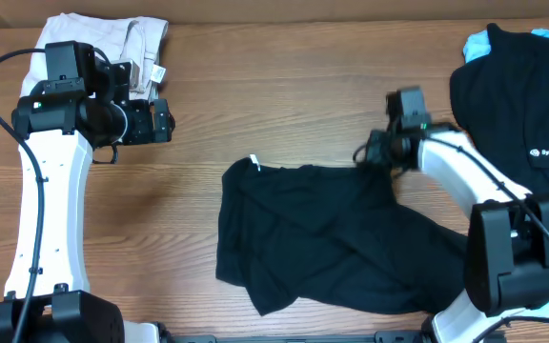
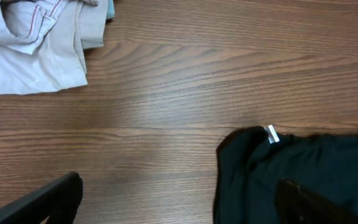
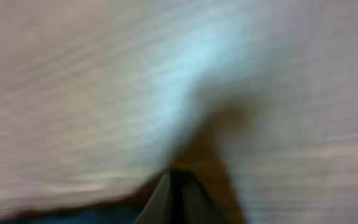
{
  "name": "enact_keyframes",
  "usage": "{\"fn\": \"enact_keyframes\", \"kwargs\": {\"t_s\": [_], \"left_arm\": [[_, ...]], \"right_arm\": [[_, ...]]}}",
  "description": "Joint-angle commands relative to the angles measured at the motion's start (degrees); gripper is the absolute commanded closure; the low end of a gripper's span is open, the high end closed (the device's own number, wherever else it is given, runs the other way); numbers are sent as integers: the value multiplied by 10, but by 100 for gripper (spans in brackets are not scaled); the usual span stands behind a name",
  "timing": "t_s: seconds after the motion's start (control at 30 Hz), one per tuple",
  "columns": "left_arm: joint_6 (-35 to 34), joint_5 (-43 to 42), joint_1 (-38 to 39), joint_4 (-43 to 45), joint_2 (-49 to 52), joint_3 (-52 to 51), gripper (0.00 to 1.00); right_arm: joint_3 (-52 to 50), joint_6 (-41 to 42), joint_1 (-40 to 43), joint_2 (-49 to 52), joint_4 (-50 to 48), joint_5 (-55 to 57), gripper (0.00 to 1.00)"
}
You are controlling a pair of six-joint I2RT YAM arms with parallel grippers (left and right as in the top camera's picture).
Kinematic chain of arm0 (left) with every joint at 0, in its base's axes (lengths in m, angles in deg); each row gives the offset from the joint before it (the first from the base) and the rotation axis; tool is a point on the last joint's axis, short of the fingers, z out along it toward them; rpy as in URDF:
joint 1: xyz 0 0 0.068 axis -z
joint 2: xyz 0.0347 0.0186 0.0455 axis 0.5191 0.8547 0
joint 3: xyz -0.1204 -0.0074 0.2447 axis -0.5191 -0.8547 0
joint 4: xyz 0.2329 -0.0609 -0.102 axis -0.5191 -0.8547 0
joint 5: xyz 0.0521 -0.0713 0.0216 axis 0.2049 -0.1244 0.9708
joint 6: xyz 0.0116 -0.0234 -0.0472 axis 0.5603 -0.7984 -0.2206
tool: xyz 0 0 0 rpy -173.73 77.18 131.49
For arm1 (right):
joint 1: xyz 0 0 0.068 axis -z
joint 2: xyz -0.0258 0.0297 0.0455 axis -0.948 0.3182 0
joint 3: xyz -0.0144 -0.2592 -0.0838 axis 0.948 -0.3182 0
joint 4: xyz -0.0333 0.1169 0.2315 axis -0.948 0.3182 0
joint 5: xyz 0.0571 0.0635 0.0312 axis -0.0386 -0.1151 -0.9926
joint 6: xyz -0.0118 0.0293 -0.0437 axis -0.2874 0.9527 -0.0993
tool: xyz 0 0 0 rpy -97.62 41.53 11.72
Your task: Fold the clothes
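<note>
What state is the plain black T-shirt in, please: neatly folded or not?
Not folded: the black T-shirt lies loosely rumpled on the table, with uneven edges, overlapping creases and its white label exposed.

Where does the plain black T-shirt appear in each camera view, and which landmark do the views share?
Overhead: black T-shirt, lower centre, crumpled.
Left wrist: lower right corner.
Right wrist: too blurred to tell.
Shared landmark: white neck tag at the shirt's upper left edge, seen in overhead and left wrist.
</note>
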Motion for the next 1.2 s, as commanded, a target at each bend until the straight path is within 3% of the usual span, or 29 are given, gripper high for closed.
{"fn": "enact_keyframes", "kwargs": {"t_s": [0.0,0.2,0.53,0.8,0.87,0.9,0.97,1.0,1.17], "left_arm": [[13,4,1,1,-1,-2,0],[13,30,1,1,-1,-2,0],[13,30,1,4,-1,-2,0],[13,27,1,-1,-1,-2,0],[14,21,1,-4,-1,-2,0],[21,16,2,-5,-1,-2,0],[58,-4,5,-14,-1,-2,0],[69,-9,10,-19,-1,-2,0],[88,-9,46,-32,-1,-8,0]], "right_arm": [[152,-16,-16,-5,22,-18,96],[287,-13,-44,-5,-13,-28,96],[291,2,-57,69,-203,8,96],[291,4,-42,132,-239,17,96],[294,4,-34,130,-235,14,77],[299,4,-31,128,-226,12,59],[318,4,-23,121,-189,7,7],[332,3,-18,115,-160,-4,0],[403,3,-6,75,26,-70,0]]}}
